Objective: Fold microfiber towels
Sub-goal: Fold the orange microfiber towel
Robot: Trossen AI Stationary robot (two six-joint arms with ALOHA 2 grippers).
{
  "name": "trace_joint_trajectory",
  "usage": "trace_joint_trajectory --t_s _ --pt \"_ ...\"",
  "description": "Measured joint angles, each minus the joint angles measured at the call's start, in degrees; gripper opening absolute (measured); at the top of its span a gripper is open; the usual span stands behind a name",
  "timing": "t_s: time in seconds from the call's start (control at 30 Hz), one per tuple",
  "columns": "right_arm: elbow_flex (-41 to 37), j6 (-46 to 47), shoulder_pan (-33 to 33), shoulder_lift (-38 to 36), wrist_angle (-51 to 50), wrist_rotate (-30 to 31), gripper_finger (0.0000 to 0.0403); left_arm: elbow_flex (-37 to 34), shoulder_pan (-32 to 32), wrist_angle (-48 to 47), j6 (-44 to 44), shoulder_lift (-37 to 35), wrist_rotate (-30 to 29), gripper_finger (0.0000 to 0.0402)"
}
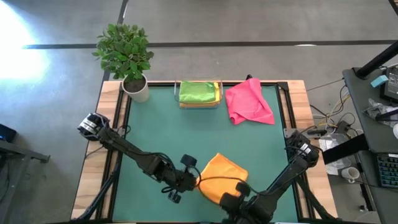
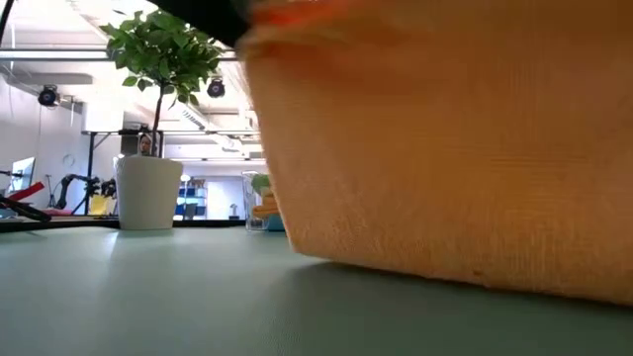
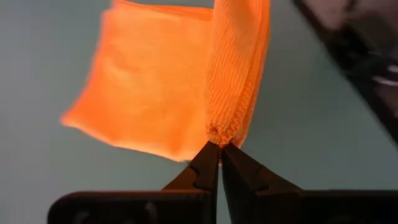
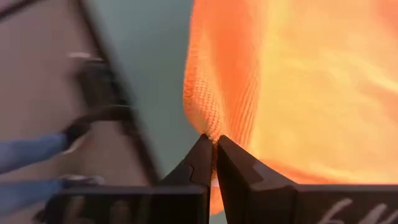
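- We see the left gripper (image 3: 220,144) pinched tight on a corner of the orange towel (image 1: 222,177) at the near table edge.
- The right gripper (image 4: 214,140) is clamped on another corner of it.
- We see the pink towel (image 1: 248,103) at the far side, beside a green towel (image 1: 198,91) in the tray (image 1: 199,104).

At least four towels: orange towel (image 1: 222,177), pink towel (image 1: 247,102), green towel (image 1: 198,91), yellow-orange towel.

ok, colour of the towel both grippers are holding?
Orange towel, best seen in the left wrist view.
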Motion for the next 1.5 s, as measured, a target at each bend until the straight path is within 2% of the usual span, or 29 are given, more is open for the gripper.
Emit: trace_joint_trajectory --t_s 0.17,0.53,0.83,1.07,1.3,1.5 --pt "-2.52 12.59 -0.86 0.00 -10.83 0.46 0.0009 -0.17 4.14 1.30 -0.49 2.11 -4.41 0.0000" --pt "-10.41 26.29 -3.53 0.04 -12.46 0.23 0.0009 -0.20 12.47 4.67 -0.53 8.37 -3.53 0.0000" --pt "-13.93 33.59 -4.24 0.04 -13.19 -1.31 0.0009 -0.22 15.11 7.46 -0.48 9.89 -1.94 0.0000" --pt "-15.30 35.05 -4.31 0.04 -14.31 -1.83 0.0009 -0.24 16.58 11.14 0.01 9.78 -2.15 0.0003" --pt "-15.32 34.89 -4.34 0.04 -15.75 -2.54 0.0014 -0.26 17.33 10.96 0.07 9.78 -2.65 0.0062" --pt "-15.32 36.02 -4.66 -0.30 -19.64 -3.45 0.0060 -0.26 17.38 10.95 -0.09 9.69 -2.59 0.0116"
